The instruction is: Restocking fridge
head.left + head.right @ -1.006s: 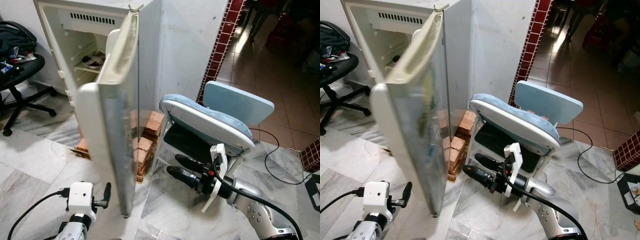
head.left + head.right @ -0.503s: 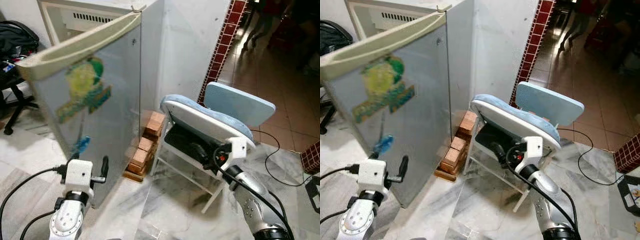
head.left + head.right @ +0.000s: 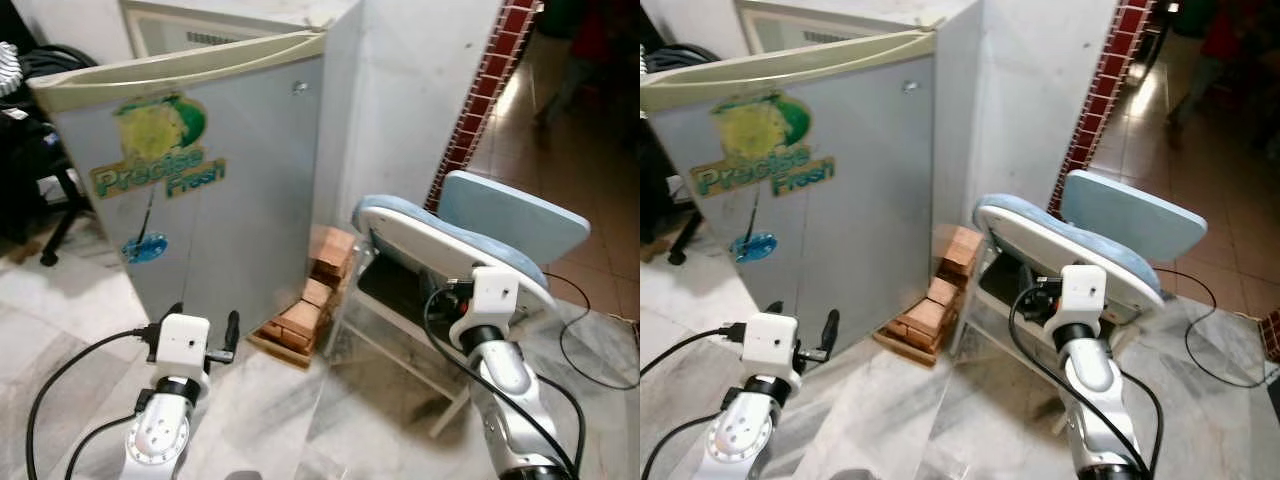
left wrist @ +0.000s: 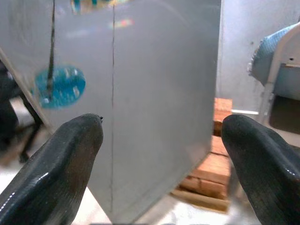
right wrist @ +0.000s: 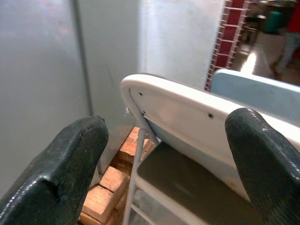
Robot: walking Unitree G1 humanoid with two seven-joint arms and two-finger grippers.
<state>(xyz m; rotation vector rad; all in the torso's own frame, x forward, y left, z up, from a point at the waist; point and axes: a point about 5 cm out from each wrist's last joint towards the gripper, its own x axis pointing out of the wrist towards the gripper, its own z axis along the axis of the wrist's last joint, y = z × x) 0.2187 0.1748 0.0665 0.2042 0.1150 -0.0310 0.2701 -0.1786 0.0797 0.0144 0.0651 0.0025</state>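
Even indoor light, slightly blurred head views, soft wrist views.

You get bright glare off the tiled floor (image 3: 1140, 95) in the doorway beyond the fridge door (image 3: 230, 200), while the corner behind the office chair (image 3: 45, 150) stays dark. Your left wrist view blurs the blue sticker (image 4: 60, 86), and both wrist views show fairly sharp black fingers (image 5: 70, 164) with glossy highlights.
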